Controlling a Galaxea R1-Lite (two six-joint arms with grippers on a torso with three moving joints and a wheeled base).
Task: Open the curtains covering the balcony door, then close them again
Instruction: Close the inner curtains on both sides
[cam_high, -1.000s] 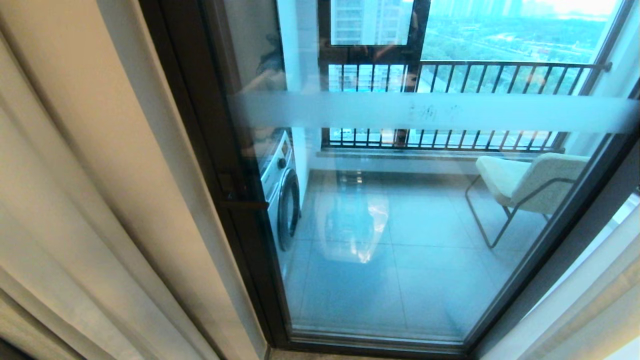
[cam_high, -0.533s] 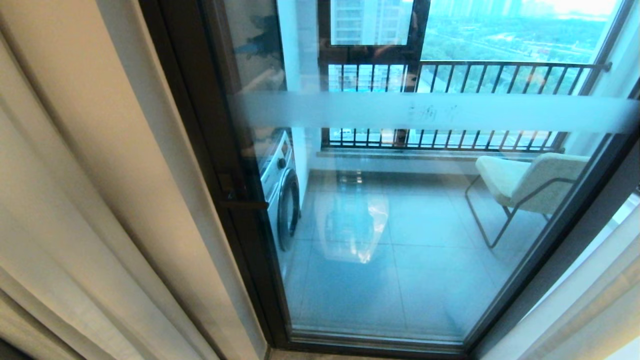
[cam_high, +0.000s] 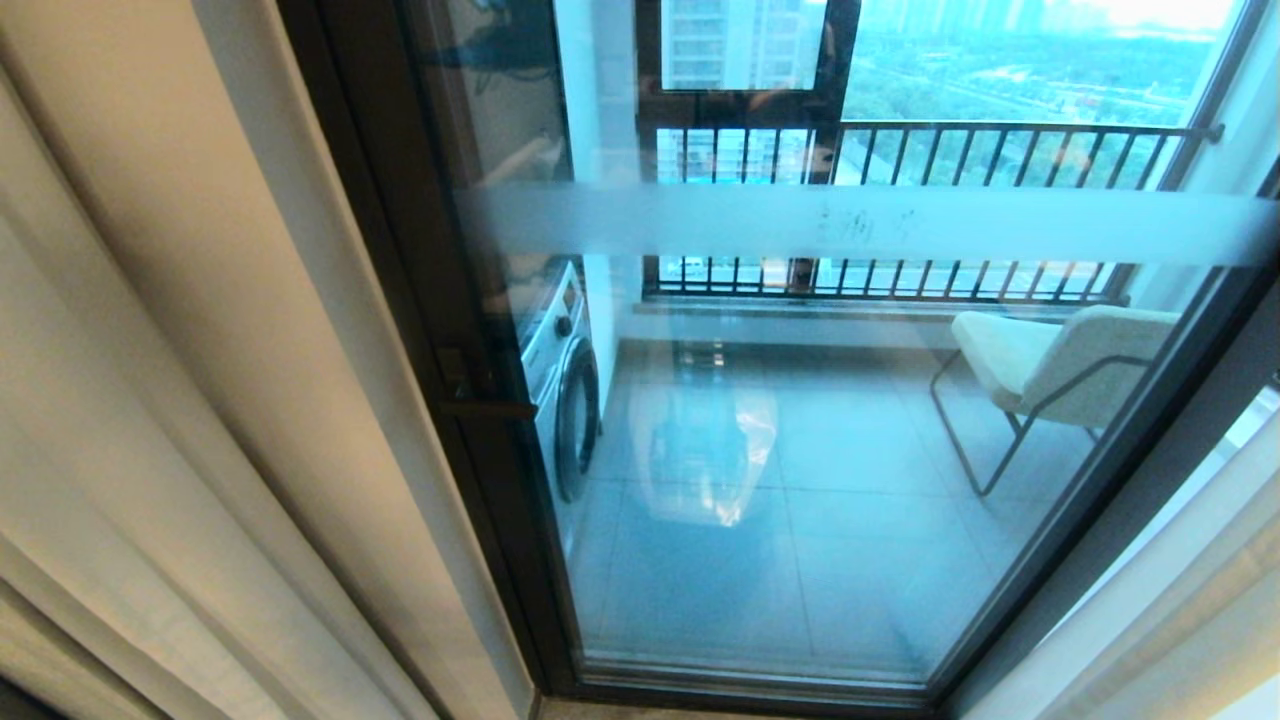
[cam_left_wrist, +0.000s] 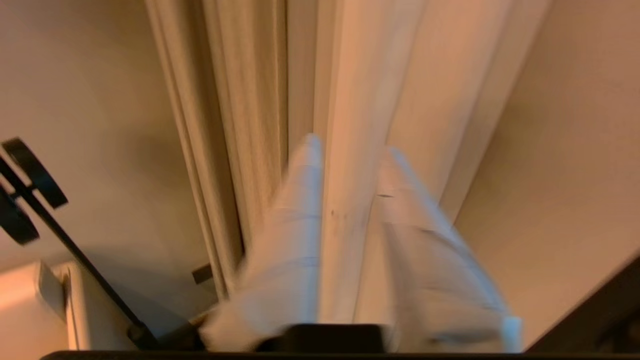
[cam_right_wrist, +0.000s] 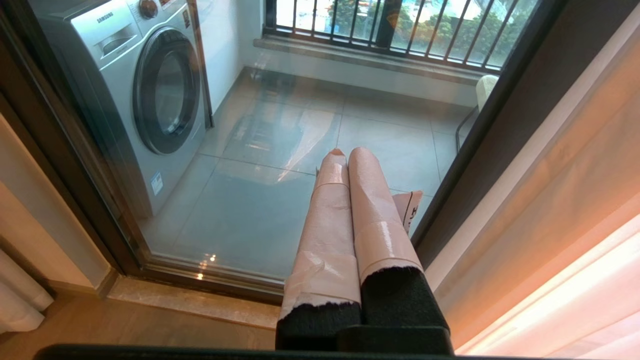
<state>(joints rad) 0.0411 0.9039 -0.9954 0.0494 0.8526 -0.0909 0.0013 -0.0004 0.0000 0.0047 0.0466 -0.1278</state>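
The curtains (cam_high: 150, 350) hang bunched at the left of the balcony door (cam_high: 800, 450), with another panel (cam_high: 1180, 620) at the right, so the glass with its frosted band (cam_high: 850, 222) and dark handle (cam_high: 480, 400) is uncovered. Neither arm shows in the head view. In the left wrist view my left gripper (cam_left_wrist: 352, 146) is open and blurred, its taped fingers (cam_left_wrist: 295, 225) pointing at the curtains' vertical folds (cam_left_wrist: 250, 100); one fold shows in the gap between them. My right gripper (cam_right_wrist: 347, 152) is shut and empty, held low before the door glass (cam_right_wrist: 250, 200), beside the right curtain (cam_right_wrist: 575, 200).
Behind the glass stand a washing machine (cam_high: 560, 390) at the left, a pale chair (cam_high: 1050, 365) at the right and a black-barred railing (cam_high: 930, 160). A black stand (cam_left_wrist: 30, 175) shows beside the wall in the left wrist view. The door sill (cam_right_wrist: 200, 295) runs along the floor.
A dark reflection at the upper left of the glass has climbed upward. Curtains, door and the head view itself have stayed put.
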